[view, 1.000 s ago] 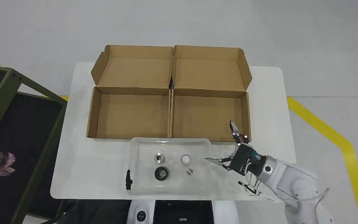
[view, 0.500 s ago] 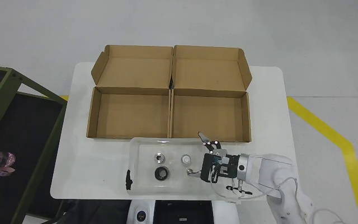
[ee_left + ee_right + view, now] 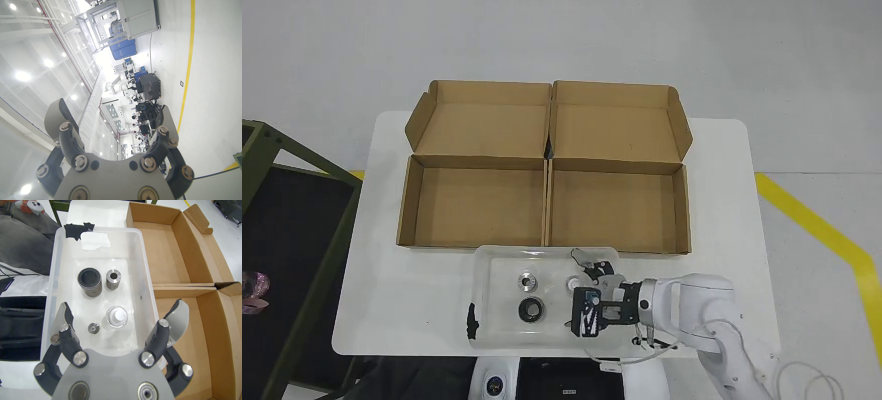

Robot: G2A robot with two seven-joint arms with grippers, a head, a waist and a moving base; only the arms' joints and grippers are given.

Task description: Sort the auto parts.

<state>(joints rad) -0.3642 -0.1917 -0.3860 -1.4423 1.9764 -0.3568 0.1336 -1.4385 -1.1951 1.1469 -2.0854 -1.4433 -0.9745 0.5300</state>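
Though poised above the clear bin (image 3: 143, 256), yet to lift a single part.

Counted four parts on the bin floor, none touching: large black-bored bearing (image 3: 90, 282) just beside a smaller steel sleeve (image 3: 113, 279) toward the taped end; clear cup with a white core (image 3: 116, 316) and small steel disc (image 3: 93, 328) nearer the right gripper (image 3: 122, 305). Found that gripper spread wide, holding nothing, hanging over the cup and disc. Judged the sort at its very start: all four left to move. Noted left-hand box (image 3: 474, 207) and right-hand box (image 3: 617, 210) just beyond the bin, side by side, lids back, no part in either. Marked black tape (image 3: 77, 230) and a paper label (image 3: 95, 240) on the bin's end wall away from the gripper. No obstruction apart from the bin's own walls, probably tight for fingers around the low disc. Found left gripper (image 3: 112, 106) likewise splayed, holding nothing, aimed up into the hall.
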